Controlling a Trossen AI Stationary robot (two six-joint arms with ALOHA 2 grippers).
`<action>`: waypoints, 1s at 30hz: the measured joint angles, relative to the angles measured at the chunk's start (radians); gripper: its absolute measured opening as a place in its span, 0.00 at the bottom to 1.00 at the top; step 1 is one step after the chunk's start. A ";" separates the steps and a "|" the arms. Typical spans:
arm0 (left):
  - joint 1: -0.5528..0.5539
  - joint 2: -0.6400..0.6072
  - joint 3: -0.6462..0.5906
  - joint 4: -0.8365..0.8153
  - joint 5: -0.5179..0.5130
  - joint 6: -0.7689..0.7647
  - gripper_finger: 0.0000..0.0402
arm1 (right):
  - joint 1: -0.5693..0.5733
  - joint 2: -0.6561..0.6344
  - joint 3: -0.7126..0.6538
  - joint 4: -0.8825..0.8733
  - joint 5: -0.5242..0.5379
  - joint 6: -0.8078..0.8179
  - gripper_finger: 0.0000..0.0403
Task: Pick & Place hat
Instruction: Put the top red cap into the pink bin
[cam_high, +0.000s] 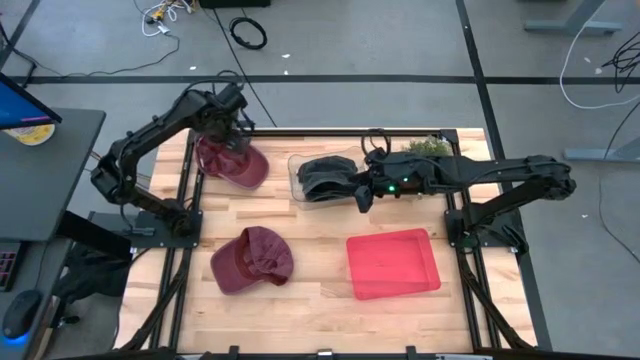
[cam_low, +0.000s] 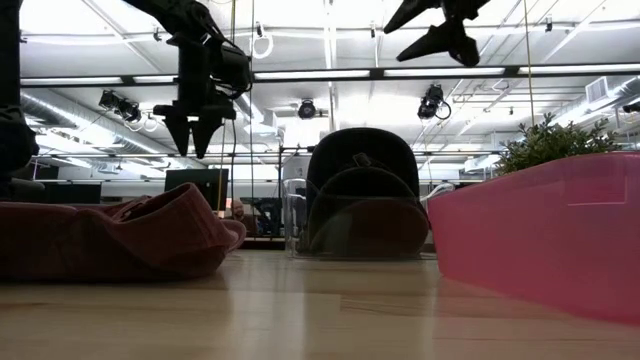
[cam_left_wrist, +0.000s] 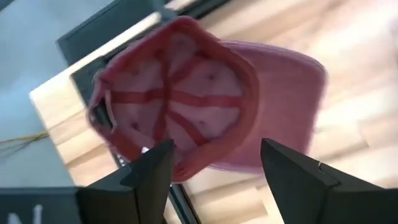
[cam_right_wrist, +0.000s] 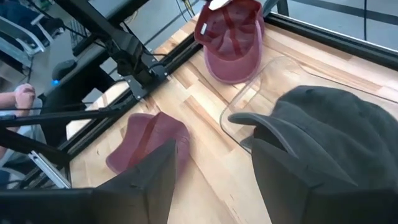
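Left gripper — fingers spread, empty — hovers above an upturned maroon hat at the table's 10 o'clock. Right gripper, open and empty, hangs over dark hats in a clear bin near 12 o'clock.

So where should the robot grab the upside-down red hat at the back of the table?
Probably by the rim of the upside-down red hat, coming straight down from above. It lies with its hollow inside facing up, so the edge stands free: one finger can go inside and one outside. The left gripper hovers above it, fingers open. The flat brim would be harder to pinch.
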 joint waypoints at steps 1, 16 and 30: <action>-0.008 -0.006 -0.004 0.001 0.006 0.038 0.61 | 0.000 0.011 0.000 0.017 0.000 0.003 0.52; -0.088 -0.006 -0.320 0.064 -0.007 0.466 0.61 | -0.065 0.071 0.000 0.172 -0.038 0.028 0.52; -0.085 -0.006 -0.594 0.410 -0.134 0.684 0.61 | -0.125 0.071 0.000 0.194 -0.158 0.019 0.52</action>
